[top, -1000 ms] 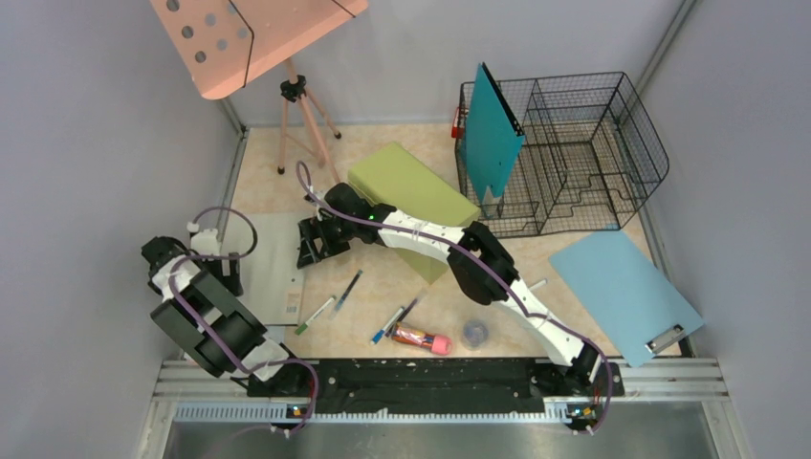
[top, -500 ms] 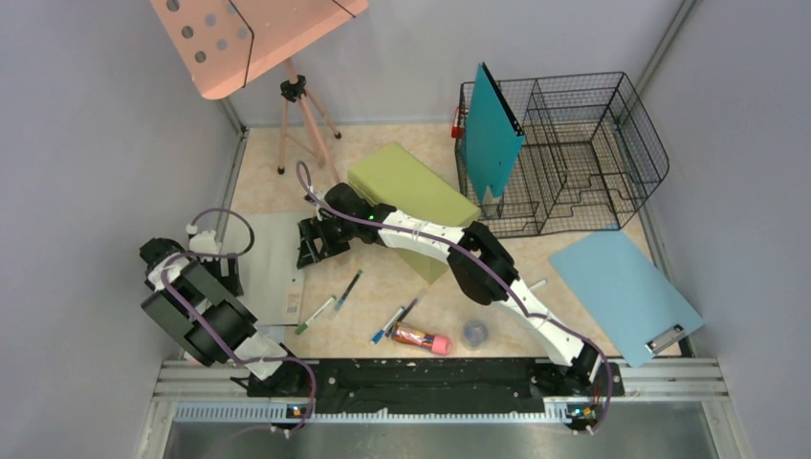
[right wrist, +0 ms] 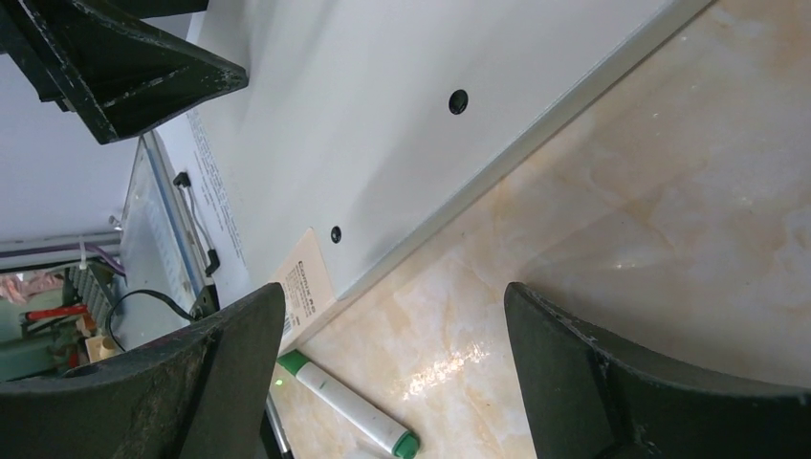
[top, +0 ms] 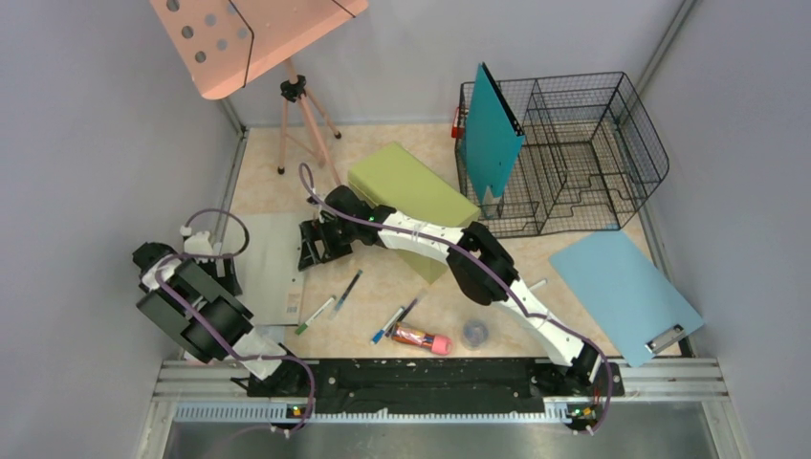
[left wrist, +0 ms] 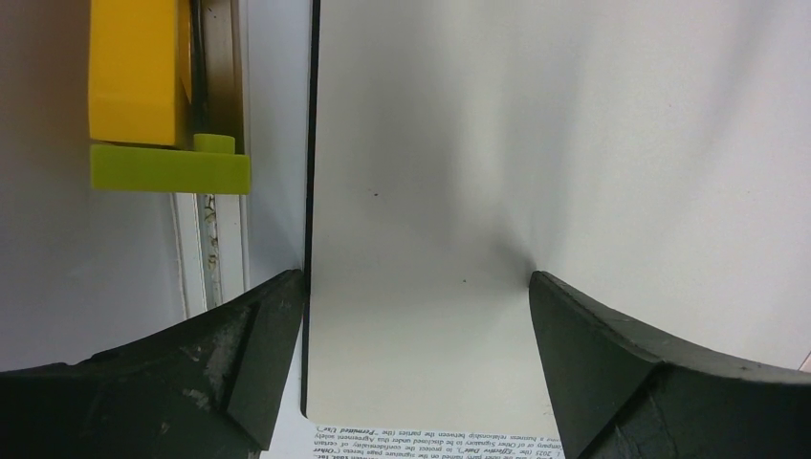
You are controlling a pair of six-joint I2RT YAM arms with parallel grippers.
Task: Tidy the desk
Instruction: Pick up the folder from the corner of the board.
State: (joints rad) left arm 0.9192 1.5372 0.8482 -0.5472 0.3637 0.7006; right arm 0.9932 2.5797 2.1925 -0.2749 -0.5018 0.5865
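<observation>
While the left claw (left wrist: pixel 411 287) and right claw (right wrist: pixel 392 292) gape empty over the flat white slab at the left of the beige marble desk (top: pixel 263 186), pinching the slab's edge looks next

Top view: pink stand's panel (top: pixel 251 38) runs off the upper edge; the right arm (top: pixel 421 237) hides a strip of desk (top: pixel 378 139) and part of the olive-green box (top: pixel 406 186); small grey round thing (top: pixel 475 332), too small to identify. Left wrist view: print (left wrist: pixel 435 442) on the white sheet (left wrist: pixel 430 354) cut by the lower edge, too fine to read.
</observation>
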